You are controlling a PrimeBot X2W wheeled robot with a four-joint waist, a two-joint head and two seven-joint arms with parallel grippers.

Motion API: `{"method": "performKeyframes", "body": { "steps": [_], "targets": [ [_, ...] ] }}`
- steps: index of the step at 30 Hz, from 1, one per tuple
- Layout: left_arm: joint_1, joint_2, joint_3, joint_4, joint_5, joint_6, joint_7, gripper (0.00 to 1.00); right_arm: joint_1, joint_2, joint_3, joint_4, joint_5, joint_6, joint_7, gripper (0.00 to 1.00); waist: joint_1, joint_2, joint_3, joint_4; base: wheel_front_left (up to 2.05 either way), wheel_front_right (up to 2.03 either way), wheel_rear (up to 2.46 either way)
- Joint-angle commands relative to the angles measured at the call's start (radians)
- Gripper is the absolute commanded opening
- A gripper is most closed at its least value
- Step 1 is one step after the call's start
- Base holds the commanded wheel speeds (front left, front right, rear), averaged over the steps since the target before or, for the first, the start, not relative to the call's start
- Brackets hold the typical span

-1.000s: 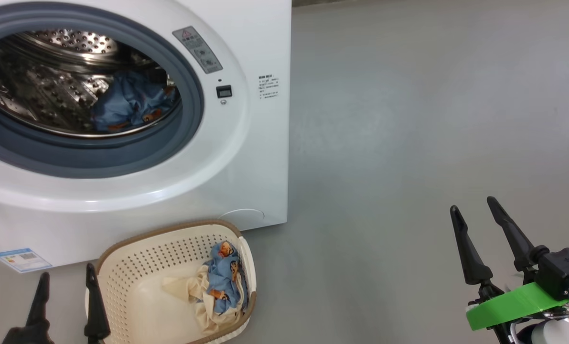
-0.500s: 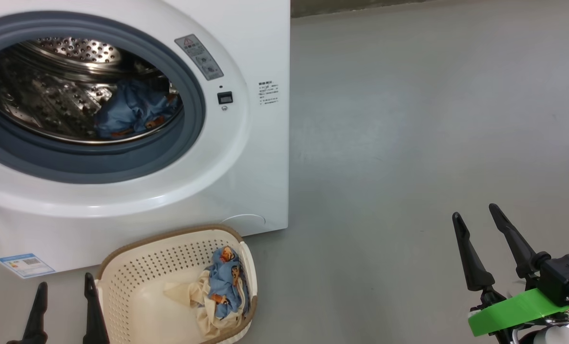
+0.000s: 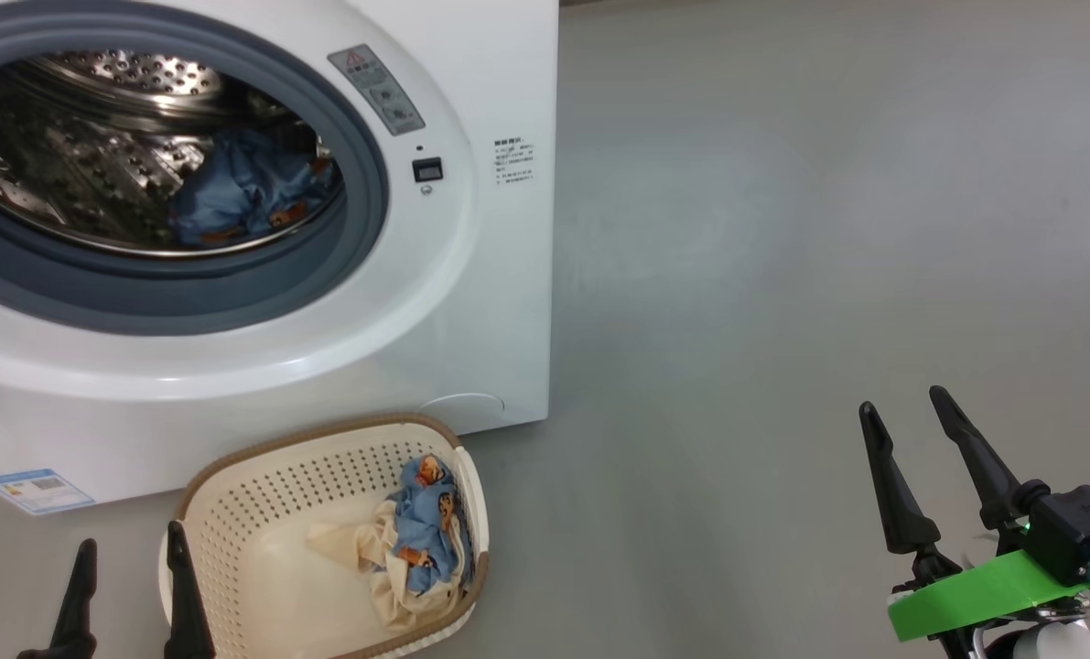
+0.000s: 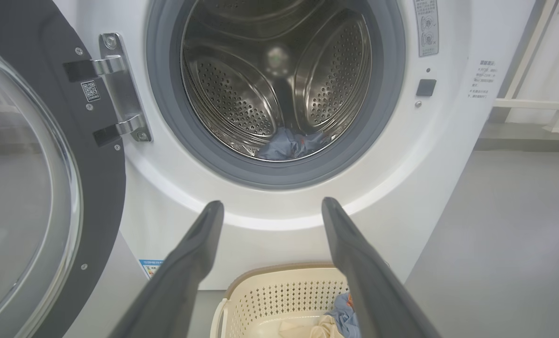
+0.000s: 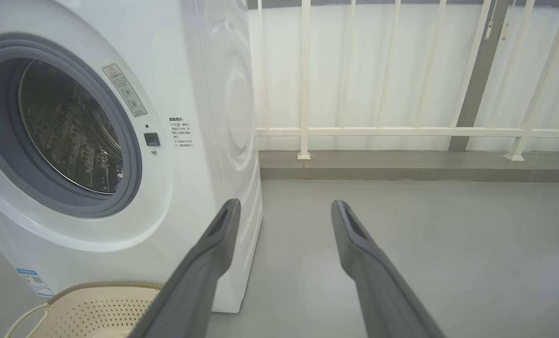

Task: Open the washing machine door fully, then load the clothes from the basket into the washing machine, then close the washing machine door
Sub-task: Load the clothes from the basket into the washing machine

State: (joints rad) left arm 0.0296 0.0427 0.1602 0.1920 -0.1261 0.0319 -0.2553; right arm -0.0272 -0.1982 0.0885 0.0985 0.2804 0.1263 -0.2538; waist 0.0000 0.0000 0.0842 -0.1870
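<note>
the left gripper [image 3: 131,599], spread and empty, is set at the left edge of the basket [image 3: 261,513], whose clothes [image 3: 426,540] are heaped along its right wall, well apart from the spread right gripper [image 3: 931,476].

Before you, operator: grey floor [image 3: 782,275], on it the washer [image 3: 490,302] and, just beside its front, the basket [image 3: 270,499].

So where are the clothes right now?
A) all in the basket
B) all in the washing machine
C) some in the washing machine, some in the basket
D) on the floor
C: a blue garment lies inside the washing machine, and blue and cream clothes sit in the basket.
</note>
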Motion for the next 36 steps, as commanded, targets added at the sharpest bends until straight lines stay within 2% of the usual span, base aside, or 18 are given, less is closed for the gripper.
{"method": "performKeyframes", "body": {
  "steps": [1, 9, 20, 30, 36],
  "targets": [
    [-0.028, 0.008, 0.022, -0.011, -0.01, 0.005, -0.006, 1.0, -0.022, -0.014, 0.011, -0.03, -0.011, 0.004, -0.008, 1.0, 0.0, 0.0, 0.024, -0.006, 0.0, 0.0, 0.0],
    [-0.078, 0.008, 0.017, 0.067, -0.01, -0.005, -0.006, 1.0, -0.06, 0.008, 0.015, -0.036, -0.008, 0.004, -0.008, 1.0, 0.0, 0.0, 0.101, -0.034, 0.0, 0.0, 0.0],
    [-0.273, 0.019, -0.007, 0.302, 0.002, -0.063, -0.006, 1.0, -0.161, 0.066, 0.012, -0.045, 0.012, 0.004, -0.008, 1.0, 0.0, 0.0, 0.307, -0.094, 0.0, 0.0, 0.0],
    [-0.516, 0.079, -0.027, 0.585, 0.023, -0.086, -0.006, 1.0, -0.258, 0.119, 0.022, -0.051, 0.034, 0.004, -0.008, 1.0, 0.0, 0.0, 0.473, -0.163, 0.0, 0.0, 0.0],
    [-0.623, 0.121, -0.04, 0.727, 0.041, -0.083, -0.006, 1.0, -0.295, 0.141, 0.032, -0.053, 0.049, 0.004, -0.008, 1.0, 0.0, 0.0, 0.551, -0.201, 0.0, 0.0, 0.0]
  ]
}}
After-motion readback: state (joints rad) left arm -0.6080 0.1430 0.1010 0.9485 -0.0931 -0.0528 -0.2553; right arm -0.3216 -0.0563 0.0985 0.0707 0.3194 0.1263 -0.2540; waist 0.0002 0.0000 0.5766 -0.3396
